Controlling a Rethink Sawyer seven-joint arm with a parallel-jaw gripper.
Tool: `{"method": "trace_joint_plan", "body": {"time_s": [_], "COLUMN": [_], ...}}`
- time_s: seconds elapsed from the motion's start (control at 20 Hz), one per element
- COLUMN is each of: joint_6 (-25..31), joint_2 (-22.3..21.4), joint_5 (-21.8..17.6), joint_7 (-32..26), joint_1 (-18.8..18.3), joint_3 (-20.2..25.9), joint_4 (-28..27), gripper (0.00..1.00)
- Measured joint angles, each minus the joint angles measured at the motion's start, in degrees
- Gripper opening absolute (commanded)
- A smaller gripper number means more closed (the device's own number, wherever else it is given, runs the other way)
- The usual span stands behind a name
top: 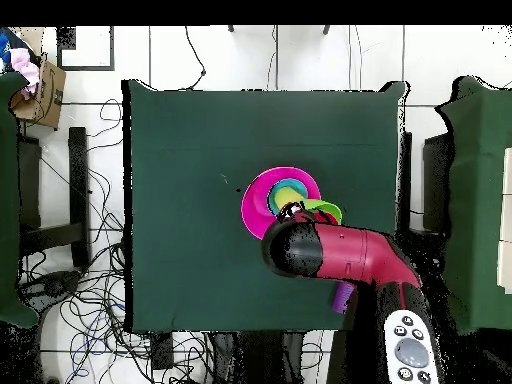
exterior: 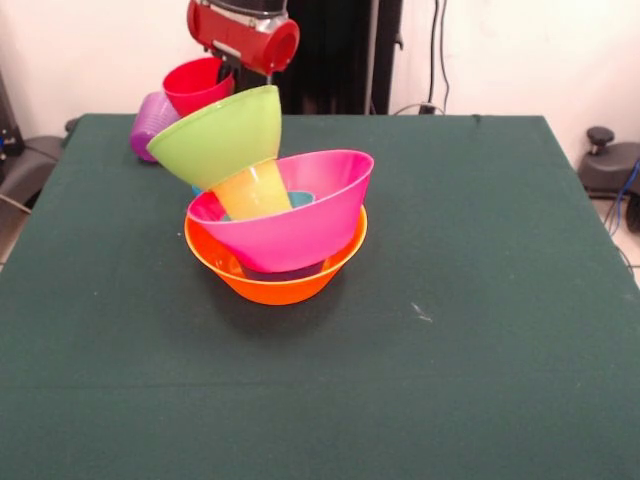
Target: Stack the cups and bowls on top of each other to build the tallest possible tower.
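Note:
The tower stands mid-table. The orange bowl (exterior: 275, 285) is at the bottom, with the pink bowl (exterior: 300, 225) tilted inside it. The yellow cup (exterior: 252, 190) stands upside down in the pink bowl, and a green bowl (exterior: 222, 135) sits mouth up on it, tipped left. A blue bowl (exterior: 300, 198) peeks out inside the pink one. The red cup (exterior: 197, 85) and purple cup (exterior: 152, 122) are behind the green bowl, the red one tilted mouth up, the purple one on its side. The arm's red end (exterior: 243, 30) hangs just above the red cup. My gripper (exterior: 237, 68) is mostly hidden there. In the overhead view the arm (top: 335, 255) covers part of the pink bowl (top: 262, 200).
The green table (exterior: 450, 300) holds nothing else. In the overhead view the purple cup (top: 342, 296) lies near the table edge on the robot's side. Cables and furniture surround the table.

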Motion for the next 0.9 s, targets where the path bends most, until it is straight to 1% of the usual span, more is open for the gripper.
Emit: {"method": "trace_joint_plan", "body": {"time_s": [0.35, 0.65, 0.9], "joint_6": [-4.5, -6.4, -7.3], "joint_2": [2.8, 3.8, 4.6], "joint_5": [1.9, 3.9, 6.1], "joint_7": [0.0, 0.0, 0.0], "joint_1": [1.1, 1.6, 2.9], "joint_3": [-1.3, -2.5, -3.9], "joint_4": [-0.1, -0.3, -1.1], "gripper": [0.00, 0.00, 0.00]}}
